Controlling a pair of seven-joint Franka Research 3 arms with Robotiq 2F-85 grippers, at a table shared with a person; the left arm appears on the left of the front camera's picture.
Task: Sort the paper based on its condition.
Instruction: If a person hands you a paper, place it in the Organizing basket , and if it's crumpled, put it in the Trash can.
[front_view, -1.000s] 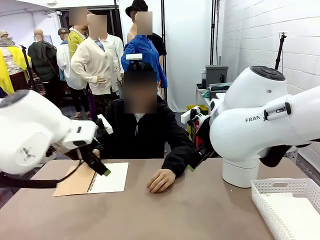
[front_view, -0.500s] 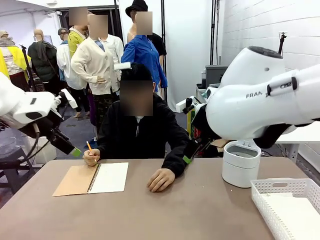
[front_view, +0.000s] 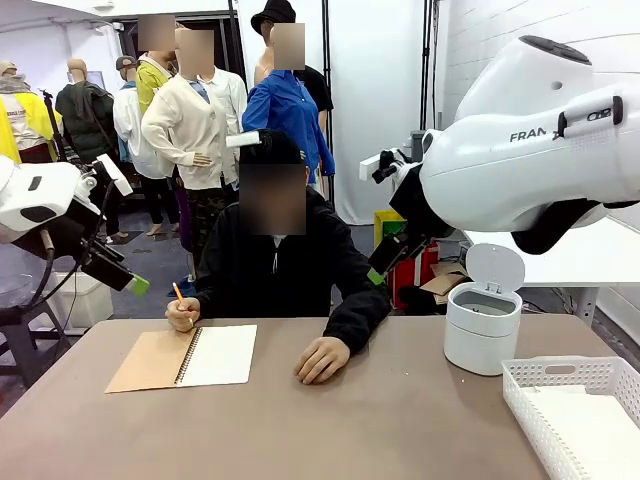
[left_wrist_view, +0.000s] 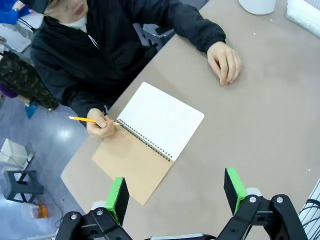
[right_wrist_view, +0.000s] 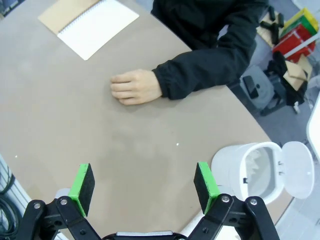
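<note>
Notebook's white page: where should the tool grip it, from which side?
Likely the white page at its free edge opposite the spiral, near corner, from the robot's side. The spiral binds the other edge, the person's pencil hand sits at the far end, and the sheet lies flat.

A robot lab: white robot arm (front_view: 540, 150) over a brown table (front_view: 380, 420).

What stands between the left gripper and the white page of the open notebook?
Nothing visible does. The left gripper hangs open, aimed at the white page, which lies bare; the person's hand with the pencil rests beside its corner.
</note>
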